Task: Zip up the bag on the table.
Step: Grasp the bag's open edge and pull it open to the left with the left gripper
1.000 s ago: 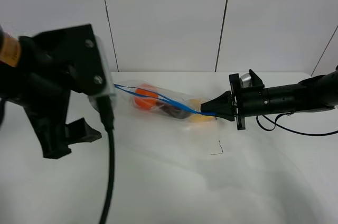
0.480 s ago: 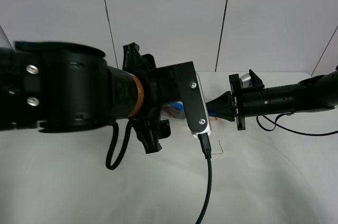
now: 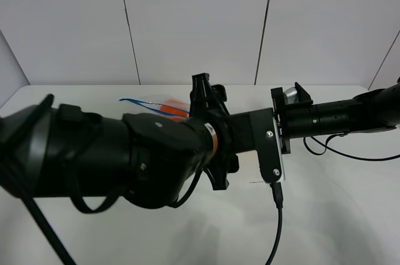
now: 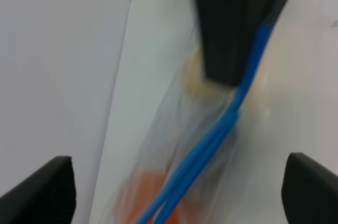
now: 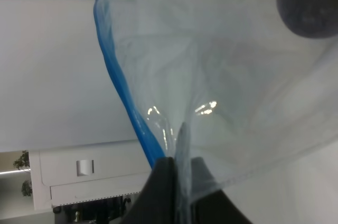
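Now, clear crinkly plastic zip bag (image 3: 164,104) with orange produce: its blue zipper strip (image 4: 211,145) runs between the left fingers (image 4: 45,189), which are spread apart, its end clamped in the closed right fingers (image 4: 232,34). Best: pinch strip just beside right fingers, then slide away evenly. Surface: white matte table (image 3: 344,202); pale panelled wall (image 3: 194,21) behind.

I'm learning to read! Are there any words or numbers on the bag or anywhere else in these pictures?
None: no word, number or label can be read anywhere.
The bag is plain clear plastic with a blue strip, no print.
The table shows no writing.
The white cabinet in the right wrist view has a small grey square, too blurred to tell whether it bears text.
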You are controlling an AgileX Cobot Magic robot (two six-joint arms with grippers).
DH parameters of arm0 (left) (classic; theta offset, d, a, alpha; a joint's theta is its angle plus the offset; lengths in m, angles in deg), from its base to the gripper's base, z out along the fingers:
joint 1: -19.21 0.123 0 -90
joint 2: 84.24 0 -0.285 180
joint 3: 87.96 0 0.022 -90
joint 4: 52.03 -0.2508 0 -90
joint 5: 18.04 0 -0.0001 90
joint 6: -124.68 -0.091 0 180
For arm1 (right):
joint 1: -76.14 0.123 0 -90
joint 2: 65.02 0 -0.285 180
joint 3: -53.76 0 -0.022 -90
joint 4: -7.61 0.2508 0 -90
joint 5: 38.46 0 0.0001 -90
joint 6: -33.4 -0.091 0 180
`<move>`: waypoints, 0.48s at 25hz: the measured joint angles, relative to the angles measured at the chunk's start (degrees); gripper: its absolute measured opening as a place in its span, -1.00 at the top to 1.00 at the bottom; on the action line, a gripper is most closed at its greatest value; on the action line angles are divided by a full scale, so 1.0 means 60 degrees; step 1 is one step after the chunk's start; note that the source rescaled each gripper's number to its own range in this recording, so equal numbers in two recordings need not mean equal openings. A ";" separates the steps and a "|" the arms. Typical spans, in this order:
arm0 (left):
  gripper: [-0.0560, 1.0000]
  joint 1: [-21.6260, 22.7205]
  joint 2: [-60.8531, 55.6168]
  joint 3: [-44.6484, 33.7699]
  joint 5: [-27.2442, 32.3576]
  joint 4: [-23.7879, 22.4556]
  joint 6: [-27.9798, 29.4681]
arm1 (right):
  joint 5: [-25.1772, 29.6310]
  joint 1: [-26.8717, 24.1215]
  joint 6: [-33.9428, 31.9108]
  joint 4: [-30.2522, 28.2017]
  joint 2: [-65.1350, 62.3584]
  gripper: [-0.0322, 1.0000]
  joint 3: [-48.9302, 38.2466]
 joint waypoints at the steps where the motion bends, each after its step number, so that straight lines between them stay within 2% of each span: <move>1: -0.75 -0.0053 0.0166 0.0000 0.0000 -0.0214 0.0133 | 0.0000 0.0000 0.0000 0.0000 0.0000 0.94 0.0000; 12: -0.71 -0.0015 0.1060 0.0129 0.0067 -0.2243 0.1273 | 0.0000 0.0000 -0.0061 0.0000 0.0000 0.94 0.0000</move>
